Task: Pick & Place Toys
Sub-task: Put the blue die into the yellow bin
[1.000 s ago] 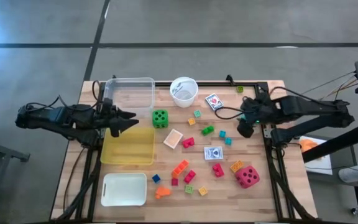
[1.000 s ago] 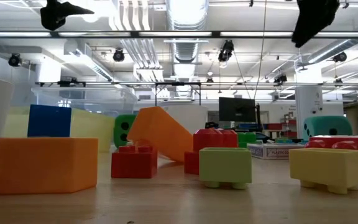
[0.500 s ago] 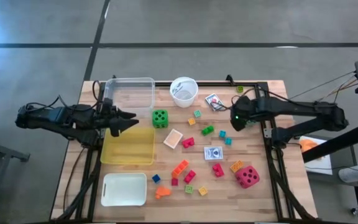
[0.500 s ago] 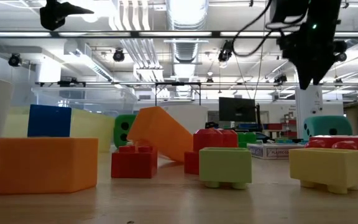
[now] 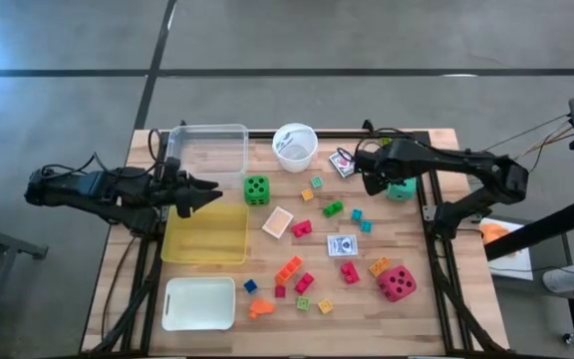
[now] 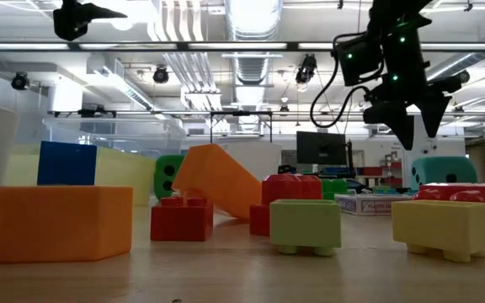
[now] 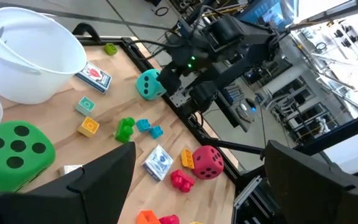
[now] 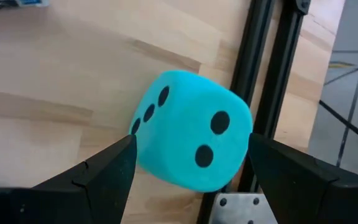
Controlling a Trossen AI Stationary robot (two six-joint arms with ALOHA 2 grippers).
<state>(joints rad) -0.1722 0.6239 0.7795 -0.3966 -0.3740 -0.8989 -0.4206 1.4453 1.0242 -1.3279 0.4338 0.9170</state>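
Observation:
A teal foam die (image 5: 401, 189) rests on the wood by the table's right rail, toward the far edge; the right wrist view shows it (image 8: 191, 127) up close. My right gripper (image 5: 372, 181) hangs open above it, pointing steeply down. Its fingers (image 8: 98, 174) stand on either side of the die without touching, and in the low view the gripper (image 6: 411, 122) is clear above the die (image 6: 438, 172). My left gripper (image 5: 205, 191) waits open over the table's left side. A green die (image 5: 256, 188), a red die (image 5: 397, 283) and small bright blocks (image 5: 289, 269) lie on the table.
A white cup (image 5: 295, 147) and a clear tray (image 5: 207, 150) stand at the far edge. A yellow tray (image 5: 205, 234) and a white tray (image 5: 199, 302) lie at the left. Card packs (image 5: 343, 163) (image 5: 343, 245) lie among the blocks. The black frame rail (image 8: 260, 74) runs beside the teal die.
My right gripper has come down from high above the table and swung toward the far edge, tipping downward and rolling as it went. Its arm no longer covers the teal die, which now shows beside it. The toys have stayed where they were.

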